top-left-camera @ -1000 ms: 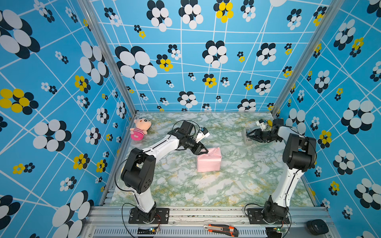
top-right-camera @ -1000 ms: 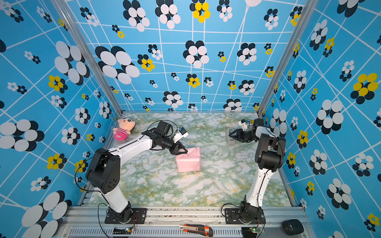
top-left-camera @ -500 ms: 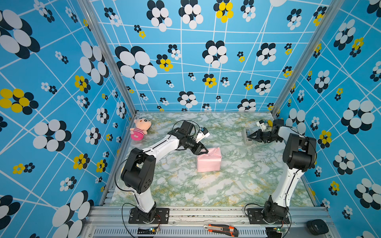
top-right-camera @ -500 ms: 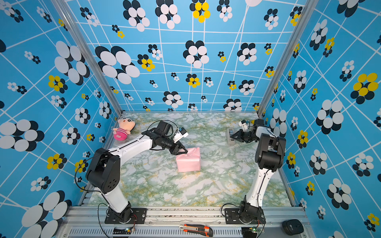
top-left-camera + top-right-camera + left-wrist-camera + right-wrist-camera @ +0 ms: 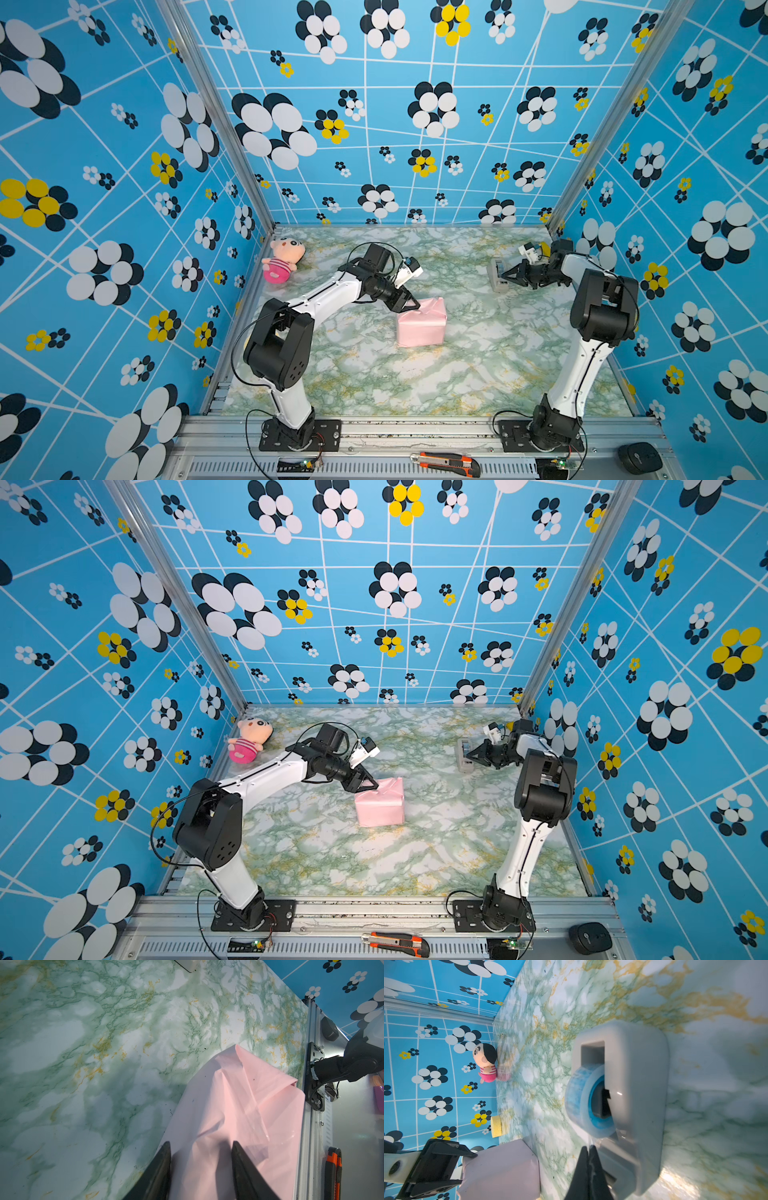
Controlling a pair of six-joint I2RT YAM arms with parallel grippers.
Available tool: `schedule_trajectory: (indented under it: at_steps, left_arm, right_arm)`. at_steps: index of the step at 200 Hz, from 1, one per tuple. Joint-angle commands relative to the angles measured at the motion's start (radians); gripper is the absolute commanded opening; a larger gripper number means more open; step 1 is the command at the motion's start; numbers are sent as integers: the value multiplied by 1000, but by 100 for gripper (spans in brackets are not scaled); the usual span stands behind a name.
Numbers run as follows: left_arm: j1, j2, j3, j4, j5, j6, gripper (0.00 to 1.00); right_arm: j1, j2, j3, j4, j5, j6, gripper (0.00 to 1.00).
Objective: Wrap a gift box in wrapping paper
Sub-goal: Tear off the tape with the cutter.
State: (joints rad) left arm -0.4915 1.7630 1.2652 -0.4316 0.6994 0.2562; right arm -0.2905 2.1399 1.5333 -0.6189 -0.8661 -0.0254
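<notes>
The gift box is hidden inside the pale pink wrapping paper (image 5: pixel 422 324) (image 5: pixel 380 806), which forms a folded parcel mid-table. Its top flaps lie creased in the left wrist view (image 5: pixel 239 1095), and it looks lilac in the right wrist view (image 5: pixel 500 1169). My left gripper (image 5: pixel 413 305) (image 5: pixel 372 785) (image 5: pixel 200 1144) rests on the parcel's top far-left corner, its jaws apart with paper lying between them. My right gripper (image 5: pixel 503 275) (image 5: pixel 468 754) (image 5: pixel 589 1148) is shut at the cutter end of the grey tape dispenser (image 5: pixel 496 276) (image 5: pixel 633 1084). A thin clear strip from the blue-cored tape roll (image 5: pixel 577 1095) is pinched between its fingers.
A pink-striped plush doll (image 5: pixel 282 259) (image 5: pixel 249 742) (image 5: pixel 485 1061) lies at the far left corner. A yellow disc (image 5: pixel 496 1126) stands by the left wall. On the front rail are an orange utility knife (image 5: pixel 444 462) and a black puck (image 5: pixel 638 457).
The right gripper's jaws have closed at the tape dispenser. The left arm and the parcel have not moved.
</notes>
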Motion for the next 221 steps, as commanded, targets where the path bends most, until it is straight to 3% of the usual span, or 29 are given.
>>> schedule_trajectory:
  at_steps: [1,66,101,124,132,172,221]
  left_arm:
    - [-4,31,-24,-60,-156,35,47]
    - [-4,24,-32,-55,-156,34,47]
    - [-4,19,-33,-55,-158,34,47]
    - [-4,24,-31,-53,-152,34,47]
    - [-5,24,-31,-53,-152,34,47]
    - [-5,26,-31,-52,-158,34,47]
    - [-5,24,-25,-56,-164,37,47]
  right_arm:
    - [-1,-67,29,-79,-40,45,0]
    - [-4,-118,-31,-98,-57,80,0]
    - [-7,-149,-52,-124,72,82,0]
    - [-9,-148,-61,-65,113,71,29]
    - [-9,-126,-42,-62,107,62,34]
    - [4,4,60,-81,66,35,35]
    - [14,29,97,-88,44,6,37]
